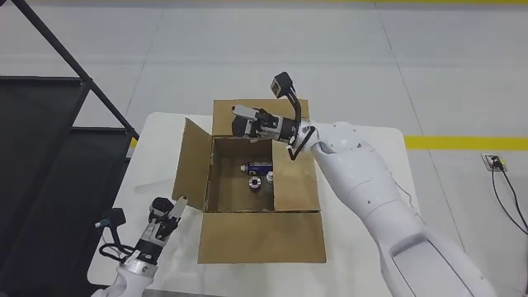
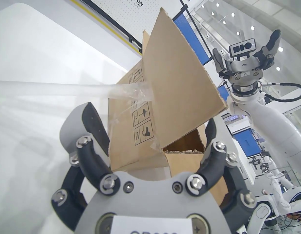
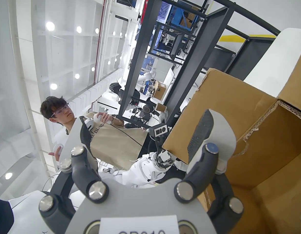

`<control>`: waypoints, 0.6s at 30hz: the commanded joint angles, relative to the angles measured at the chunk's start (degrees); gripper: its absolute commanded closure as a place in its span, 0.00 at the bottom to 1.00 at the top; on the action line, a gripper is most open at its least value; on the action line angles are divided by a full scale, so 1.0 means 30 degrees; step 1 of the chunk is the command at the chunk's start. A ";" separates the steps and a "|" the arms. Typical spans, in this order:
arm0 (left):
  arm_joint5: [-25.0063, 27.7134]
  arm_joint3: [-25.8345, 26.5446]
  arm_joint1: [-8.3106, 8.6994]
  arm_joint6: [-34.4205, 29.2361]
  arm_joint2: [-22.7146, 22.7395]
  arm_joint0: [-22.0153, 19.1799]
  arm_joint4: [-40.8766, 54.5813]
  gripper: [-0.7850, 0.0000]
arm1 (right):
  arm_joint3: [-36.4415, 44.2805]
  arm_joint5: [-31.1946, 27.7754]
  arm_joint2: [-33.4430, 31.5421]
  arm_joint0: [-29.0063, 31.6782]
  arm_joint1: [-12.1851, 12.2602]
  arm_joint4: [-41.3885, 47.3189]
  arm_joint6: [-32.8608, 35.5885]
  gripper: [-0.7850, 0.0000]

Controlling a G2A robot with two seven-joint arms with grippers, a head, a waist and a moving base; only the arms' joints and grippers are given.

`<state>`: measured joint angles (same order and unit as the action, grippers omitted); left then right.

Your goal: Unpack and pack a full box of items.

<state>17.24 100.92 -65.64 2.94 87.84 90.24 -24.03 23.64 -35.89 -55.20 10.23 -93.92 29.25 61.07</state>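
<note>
An open cardboard box point(image 1: 247, 235) stands in the middle of the white table, the near and far flaps spread outward, the left one raised and the right one folded in over part of the opening. On its floor lie a blue and white bottle point(image 1: 257, 167), a small round can point(image 1: 255, 184) and a white item point(image 1: 269, 180). My right gripper point(image 1: 242, 119) hovers over the box's far edge, by the far flap, open and holding nothing; its fingers point(image 3: 201, 132) point left, about level. My left gripper point(image 1: 170, 209) is low at the box's near left corner, open, its fingertips point(image 2: 93, 122) on either side of the box corner point(image 2: 138, 132). The raised side flap point(image 2: 179, 81) stands above it.
A strip of clear tape point(image 2: 67, 90) trails from the box over the table. The white table point(image 1: 367, 181) has bare surface left and right of the box. A black metal frame point(image 1: 58, 49) stands off the table's left side.
</note>
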 commanded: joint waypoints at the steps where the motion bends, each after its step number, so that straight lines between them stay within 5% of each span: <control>1: -0.0610 -0.0236 -0.0047 -0.0045 0.0054 -0.0202 0.0399 0.00 | 0.0617 -0.0067 -0.0316 0.0436 0.0234 -0.0113 -0.0408 0.00; 18: -0.3199 -0.2259 -0.0371 0.0441 -0.0088 -0.1025 0.0312 0.00 | 0.5588 0.1130 -0.2599 0.3346 0.1855 -0.1365 -0.1011 0.00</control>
<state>7.80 94.54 -66.71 4.26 87.58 87.29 -23.06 39.72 -32.82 -62.74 19.88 -88.54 25.38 58.11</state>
